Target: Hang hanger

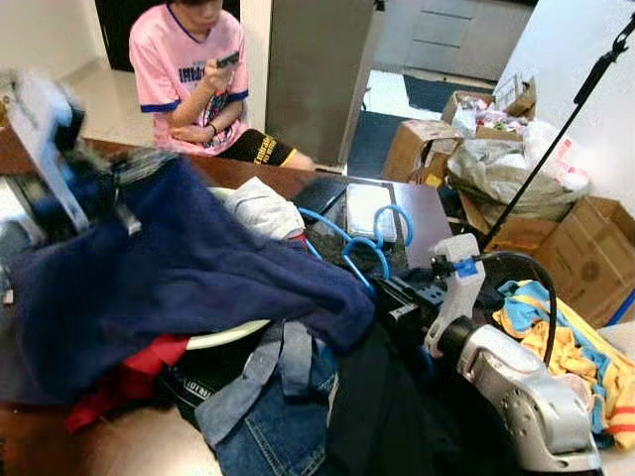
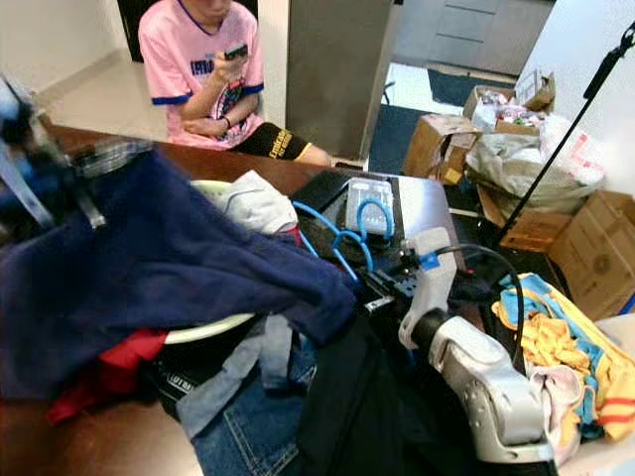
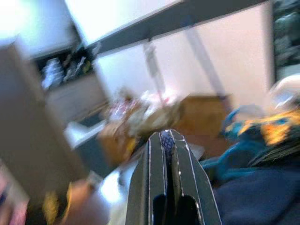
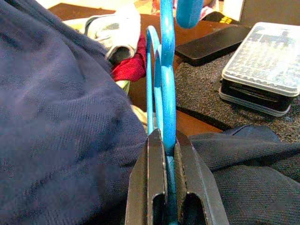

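A blue plastic hanger (image 1: 349, 246) lies over the clothes pile on the brown table (image 1: 233, 171), its hook (image 1: 393, 222) pointing toward the far side. My right gripper (image 1: 377, 285) is shut on one of the hanger's shoulder arms; in the right wrist view the blue hanger (image 4: 168, 89) runs up between the black fingers (image 4: 149, 168). A navy garment (image 1: 189, 268) is draped across the left of the pile. My left gripper (image 1: 134, 169), blurred, is raised at the garment's upper left corner. In the left wrist view its fingers (image 3: 152, 173) are pressed on a bit of dark blue fabric (image 3: 167, 140).
A person in a pink shirt (image 1: 193, 64) sits behind the table holding a phone. Jeans (image 1: 278, 416), red cloth (image 1: 129, 382) and a white garment (image 1: 260, 206) lie in the pile. A clear box (image 1: 365, 208) stands on the table. Cardboard boxes (image 1: 585, 253) and a stand pole (image 1: 556, 139) are at right.
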`<state>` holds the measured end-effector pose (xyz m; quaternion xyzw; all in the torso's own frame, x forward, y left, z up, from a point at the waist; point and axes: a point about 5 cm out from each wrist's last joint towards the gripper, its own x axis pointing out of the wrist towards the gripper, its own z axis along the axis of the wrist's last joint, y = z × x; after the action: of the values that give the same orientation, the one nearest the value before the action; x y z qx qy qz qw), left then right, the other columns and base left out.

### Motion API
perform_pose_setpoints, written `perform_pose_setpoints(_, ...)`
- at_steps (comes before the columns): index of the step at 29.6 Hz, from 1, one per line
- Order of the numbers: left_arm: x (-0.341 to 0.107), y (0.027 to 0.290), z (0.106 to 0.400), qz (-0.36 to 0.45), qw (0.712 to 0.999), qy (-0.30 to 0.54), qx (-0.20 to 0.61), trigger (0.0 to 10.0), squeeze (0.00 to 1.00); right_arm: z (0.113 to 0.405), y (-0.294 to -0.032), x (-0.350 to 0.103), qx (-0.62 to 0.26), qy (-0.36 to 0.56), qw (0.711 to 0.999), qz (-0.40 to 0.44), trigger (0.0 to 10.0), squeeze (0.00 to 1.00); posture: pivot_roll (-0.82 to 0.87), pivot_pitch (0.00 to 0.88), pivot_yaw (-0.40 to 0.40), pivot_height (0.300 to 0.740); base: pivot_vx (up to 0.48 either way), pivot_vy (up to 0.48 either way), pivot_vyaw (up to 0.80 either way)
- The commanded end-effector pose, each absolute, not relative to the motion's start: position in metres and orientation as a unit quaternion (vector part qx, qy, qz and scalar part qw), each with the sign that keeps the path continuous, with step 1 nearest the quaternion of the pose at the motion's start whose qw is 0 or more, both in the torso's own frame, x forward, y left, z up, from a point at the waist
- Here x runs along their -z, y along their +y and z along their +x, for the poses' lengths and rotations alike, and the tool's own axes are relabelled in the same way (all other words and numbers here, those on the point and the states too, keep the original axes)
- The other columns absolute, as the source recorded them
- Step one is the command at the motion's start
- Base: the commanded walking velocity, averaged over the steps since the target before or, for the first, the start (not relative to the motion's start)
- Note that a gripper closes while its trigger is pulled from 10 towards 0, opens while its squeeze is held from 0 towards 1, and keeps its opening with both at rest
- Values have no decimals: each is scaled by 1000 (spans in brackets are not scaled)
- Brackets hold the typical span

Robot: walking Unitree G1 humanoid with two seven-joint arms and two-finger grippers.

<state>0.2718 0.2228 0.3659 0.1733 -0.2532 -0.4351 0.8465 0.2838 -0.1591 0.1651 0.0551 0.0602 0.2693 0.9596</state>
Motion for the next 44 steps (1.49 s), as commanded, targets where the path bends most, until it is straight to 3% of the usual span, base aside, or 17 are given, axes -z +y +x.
perform_pose_setpoints(1, -372, 220, 264, 177, 834, -258, 454, 8510, 0, 284, -158, -151, -262, 94, 959, 57, 10000, 0, 21, 61, -84, 740, 0, 0, 0)
perform_pose_setpoints(2, -383, 216, 258, 172, 823, -276, 465, 10000, 0, 284, -158, -151, -262, 93, 959, 61, 10000, 0, 25, 57, -80, 740, 0, 0, 0)
perform_pose_setpoints(6, -405, 211, 250, 133, 808, -315, 479, 10000, 0, 286, -156, -150, -261, 91, 959, 71, 10000, 0, 38, 52, -64, 740, 0, 0, 0)
perform_pose_setpoints(10, -407, 208, 250, 109, 811, -311, 483, 10000, 0, 288, -153, -151, -261, 89, 958, 75, 10000, 0, 37, 50, -54, 740, 0, 0, 0)
perform_pose_setpoints(15, -371, 173, 260, 42, 816, -239, 524, 10000, 0, 290, -150, -151, -266, 84, 957, 83, 10000, 0, 26, 45, -53, 740, -255, 0, 0)
perform_pose_setpoints(21, -357, 152, 258, -9, 797, -242, 554, 10000, 0, 287, -150, -160, -284, 45, 950, 123, 10000, 0, 19, 45, -49, 740, -80, 0, 0)
perform_pose_setpoints(24, -358, 150, 258, -12, 796, -248, 552, 10000, 0, 286, -151, -165, -288, 25, 946, 149, 10000, 0, 21, 43, -46, 740, 0, 0, 0)
perform_pose_setpoints(27, -367, 148, 258, -18, 795, -265, 546, 10000, 0, 285, -165, -183, -283, -45, 919, 271, 10000, 0, 26, 36, -45, 740, 0, 0, 0)
perform_pose_setpoints(28, -367, 148, 258, -18, 795, -265, 546, 10000, 0, 285, -165, -183, -283, -45, 919, 271, 10000, 0, 26, 36, -45, 740, 0, 0, 0)
perform_pose_setpoints(31, -397, 152, 251, -11, 786, -311, 534, 10000, 0, 272, -201, -214, -282, -167, 871, 367, 10000, 0, 24, 26, -34, 740, -160, 0, 0)
perform_pose_setpoints(40, -437, 173, 241, 3, 774, -380, 507, 10000, 0, 260, -205, -235, -314, -206, 859, 348, 10000, 0, 18, 14, -24, 740, -480, 0, 0)
perform_pose_setpoints(44, -461, 181, 231, -7, 754, -414, 510, 10000, 0, 260, -199, -238, -327, -202, 856, 347, 10000, 0, 31, 3, -16, 740, -480, 0, 0)
